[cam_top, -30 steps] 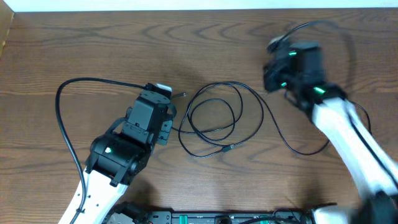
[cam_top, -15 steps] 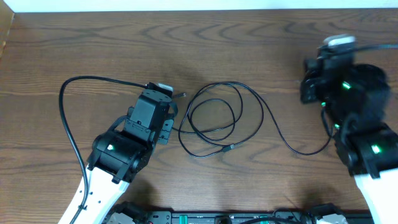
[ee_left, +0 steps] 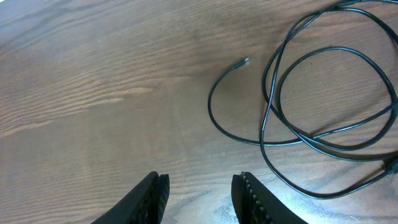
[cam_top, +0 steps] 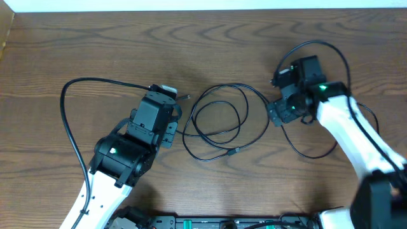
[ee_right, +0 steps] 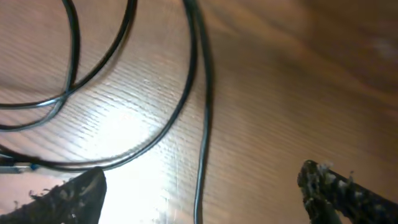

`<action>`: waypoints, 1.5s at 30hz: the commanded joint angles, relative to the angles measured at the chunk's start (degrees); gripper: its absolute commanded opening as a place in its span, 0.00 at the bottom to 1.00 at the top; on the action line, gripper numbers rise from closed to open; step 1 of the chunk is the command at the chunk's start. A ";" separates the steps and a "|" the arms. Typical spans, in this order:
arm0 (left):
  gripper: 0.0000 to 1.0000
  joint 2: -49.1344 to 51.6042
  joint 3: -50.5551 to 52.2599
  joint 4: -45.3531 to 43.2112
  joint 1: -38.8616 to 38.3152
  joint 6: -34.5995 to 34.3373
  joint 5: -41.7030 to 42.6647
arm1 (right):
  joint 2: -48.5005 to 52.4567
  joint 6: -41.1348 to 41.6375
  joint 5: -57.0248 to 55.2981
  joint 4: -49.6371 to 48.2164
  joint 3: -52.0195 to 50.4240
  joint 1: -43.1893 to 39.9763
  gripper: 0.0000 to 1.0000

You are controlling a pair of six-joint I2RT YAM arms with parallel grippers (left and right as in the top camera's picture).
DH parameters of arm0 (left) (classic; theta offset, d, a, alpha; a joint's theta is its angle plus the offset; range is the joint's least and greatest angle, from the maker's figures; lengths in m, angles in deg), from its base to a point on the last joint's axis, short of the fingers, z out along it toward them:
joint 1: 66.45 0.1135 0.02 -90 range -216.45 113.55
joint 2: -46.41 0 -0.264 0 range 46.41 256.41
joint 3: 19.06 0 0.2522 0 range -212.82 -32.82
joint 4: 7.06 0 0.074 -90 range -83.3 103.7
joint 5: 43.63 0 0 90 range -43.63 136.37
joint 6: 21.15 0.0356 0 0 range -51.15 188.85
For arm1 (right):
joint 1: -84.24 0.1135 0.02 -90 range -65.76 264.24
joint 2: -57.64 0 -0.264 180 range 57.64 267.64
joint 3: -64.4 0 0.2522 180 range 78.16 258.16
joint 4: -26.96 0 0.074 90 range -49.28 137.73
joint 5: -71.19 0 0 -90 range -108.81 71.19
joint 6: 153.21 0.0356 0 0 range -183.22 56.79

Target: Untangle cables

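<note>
1. The cable [ee_right: 203, 124], thin and black, lies in loose overlapping loops at the middle of the desk [cam_top: 95, 51]. One strand trails off to the right.
2. One plug end [ee_left: 244, 61] lies free at the coil's upper left. Another plug [cam_top: 236, 151] rests at the lower edge of the loops.
3. The right gripper [ee_right: 200, 177] hangs low over the trailing strand, its fingers spread wide and holding nothing. The strand runs lengthwise between them, crosswise to their closing line, so a pinch looks ready.
4. The left gripper [ee_left: 199, 199] is also released and empty. The coil lies ahead of it and to its right, and the free plug end lies nearer.
5. The right arm is the nearer one, since it already straddles the cable.
6. The desk is dark wood grain, flat and glossy. The left arm's thicker wire [cam_top: 62, 105] arcs apart at the left.
</note>
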 commanded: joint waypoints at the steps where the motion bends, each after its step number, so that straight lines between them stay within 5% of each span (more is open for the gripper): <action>1: 0.39 0.07 -0.11 -0.02 0.24 -0.28 0.50 | 6.10 -3.78 2.86 -2.29 -0.15 -0.39 0.83; 10: 0.39 0.07 -0.11 -0.02 0.24 -0.28 0.52 | 17.03 -3.76 5.70 -5.27 -0.15 -0.37 0.68; 16: 0.39 0.07 -0.11 -0.02 0.24 -0.28 0.52 | 17.07 -3.69 6.12 -5.38 -0.15 -0.35 0.17; 18: 0.39 0.07 -0.11 -0.02 0.24 -0.28 0.52 | 17.07 -2.89 6.99 -5.40 -0.15 -0.35 0.09; 29: 0.39 0.07 -0.11 0.00 0.24 -0.28 0.52 | 15.65 7.91 11.67 -4.59 2.75 -0.37 0.01; 36: 0.39 0.07 -0.11 0.00 0.24 -0.31 0.52 | 4.48 8.98 17.79 5.35 17.99 -0.35 0.01; 45: 0.39 0.07 -0.11 0.00 0.24 -0.28 0.52 | -11.28 10.71 11.89 6.01 33.57 -0.42 0.01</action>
